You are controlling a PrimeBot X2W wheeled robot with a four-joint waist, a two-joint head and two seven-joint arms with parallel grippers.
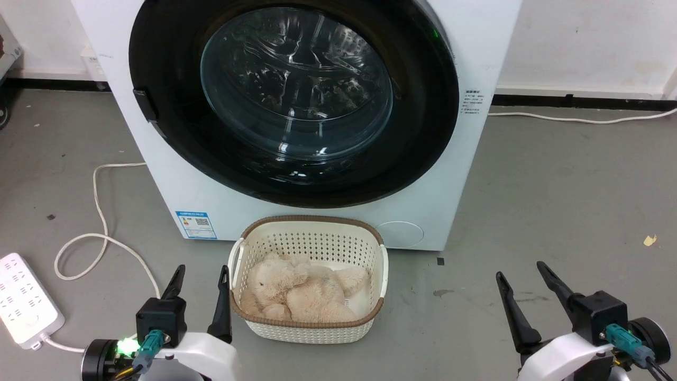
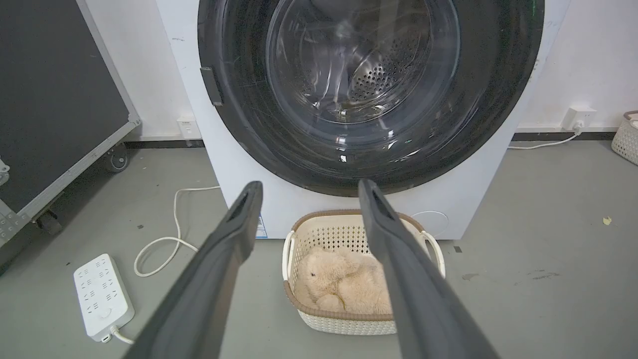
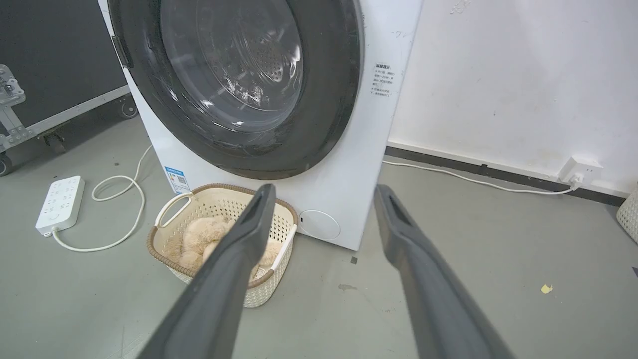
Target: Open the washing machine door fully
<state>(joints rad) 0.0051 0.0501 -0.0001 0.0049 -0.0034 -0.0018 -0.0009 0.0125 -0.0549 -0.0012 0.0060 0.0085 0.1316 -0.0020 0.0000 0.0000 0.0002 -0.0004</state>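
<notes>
While both arms are held up well above the floor, you have the washing machine door [image 1: 158, 137] shut: the black ring lies flat against the white washing machine [image 1: 478, 47], straight ahead and above the grippers in the head view. The glass bowl in its middle shows the steel drum behind it. A small dark tab [image 1: 144, 105] sits on the ring's left edge. The left gripper [image 1: 203, 269] is at your lower left, fingers spread wide, nothing between them, well apart from the door. The right gripper [image 1: 519, 269] is at your lower right, fingers also spread apart and empty, over bare grey floor [image 1: 560, 211]. Between the two grippers, right in front of the machine's base, stands a cream basket [image 1: 309, 219] with a brown rim, and a beige plush toy [image 1: 301, 293] lies inside. The left gripper's inner finger is well above and short of the basket. A white power strip [image 1: 24, 299] and its looped cable [image 1: 98, 222] lie on the floor to the left.
</notes>
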